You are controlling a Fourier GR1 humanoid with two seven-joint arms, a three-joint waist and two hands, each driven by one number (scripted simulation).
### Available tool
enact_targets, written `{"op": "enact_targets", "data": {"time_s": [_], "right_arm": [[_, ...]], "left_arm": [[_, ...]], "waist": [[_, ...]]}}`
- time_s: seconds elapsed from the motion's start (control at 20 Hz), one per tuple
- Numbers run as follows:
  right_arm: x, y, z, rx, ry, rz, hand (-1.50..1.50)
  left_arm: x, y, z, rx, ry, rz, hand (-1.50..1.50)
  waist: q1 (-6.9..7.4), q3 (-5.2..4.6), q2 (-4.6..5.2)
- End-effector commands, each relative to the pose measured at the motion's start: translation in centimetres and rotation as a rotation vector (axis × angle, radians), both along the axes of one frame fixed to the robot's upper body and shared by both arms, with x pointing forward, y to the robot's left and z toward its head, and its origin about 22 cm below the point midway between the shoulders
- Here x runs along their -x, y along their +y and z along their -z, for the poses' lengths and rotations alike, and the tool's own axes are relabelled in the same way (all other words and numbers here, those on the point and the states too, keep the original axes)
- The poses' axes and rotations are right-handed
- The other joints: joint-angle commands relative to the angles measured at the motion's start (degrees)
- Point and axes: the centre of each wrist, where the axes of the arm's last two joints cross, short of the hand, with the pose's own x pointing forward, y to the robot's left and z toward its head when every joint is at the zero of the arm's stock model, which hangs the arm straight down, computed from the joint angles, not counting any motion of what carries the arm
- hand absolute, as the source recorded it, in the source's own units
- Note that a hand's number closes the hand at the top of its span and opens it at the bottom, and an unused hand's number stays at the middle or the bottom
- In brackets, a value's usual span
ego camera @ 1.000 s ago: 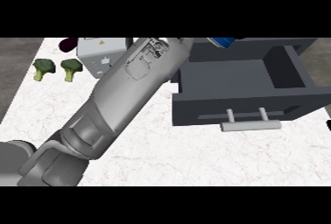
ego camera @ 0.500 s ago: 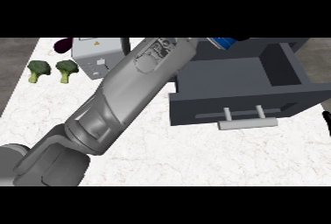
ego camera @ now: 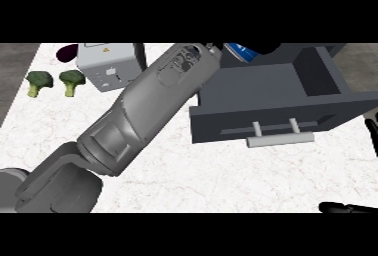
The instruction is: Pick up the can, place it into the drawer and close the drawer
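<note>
The can (ego camera: 240,50), blue with a pale stripe, is showing only in part at the far edge of the view. It is held up in the left hand above the open drawer (ego camera: 325,75) and is not yet inside it. The left hand (ego camera: 270,48) is sitting right against the can's right side, but the view's edge is cutting most of it off.

The left forearm (ego camera: 159,95) is stretching diagonally from the near left across the counter (ego camera: 192,175), passing just beside a grey box (ego camera: 107,67). Two broccoli pieces (ego camera: 38,80) are lying further left.

The right hand (ego camera: 347,207) is showing only as a dark sliver at the near right, and its state cannot be told.

Judging from here, the can is hanging over the drawer's hollow. Lowering it there is likely to set it down inside the drawer. A swing of the forearm could nudge the grey box.
</note>
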Motion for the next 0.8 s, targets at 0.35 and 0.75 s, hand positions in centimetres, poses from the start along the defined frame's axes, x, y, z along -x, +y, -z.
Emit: {"op": "enact_targets", "data": {"time_s": [0.35, 0.75], "right_arm": [[-1.3, 1.5, -0.1, 0.002, -0.027, -0.03, -1.5], [-0.7, -0.1, -1.1, 0.037, -0.039, -0.051, -1.5]], "left_arm": [[-0.7, 1.4, 3.1, -0.087, -0.052, -0.055, 1.5], [-0.3, 1.3, 4.4, -0.09, -0.033, -0.116, -1.5]], "waist": [[-1.85, 0.02, 0.82], [-2.67, 0.06, 0.54]]}}
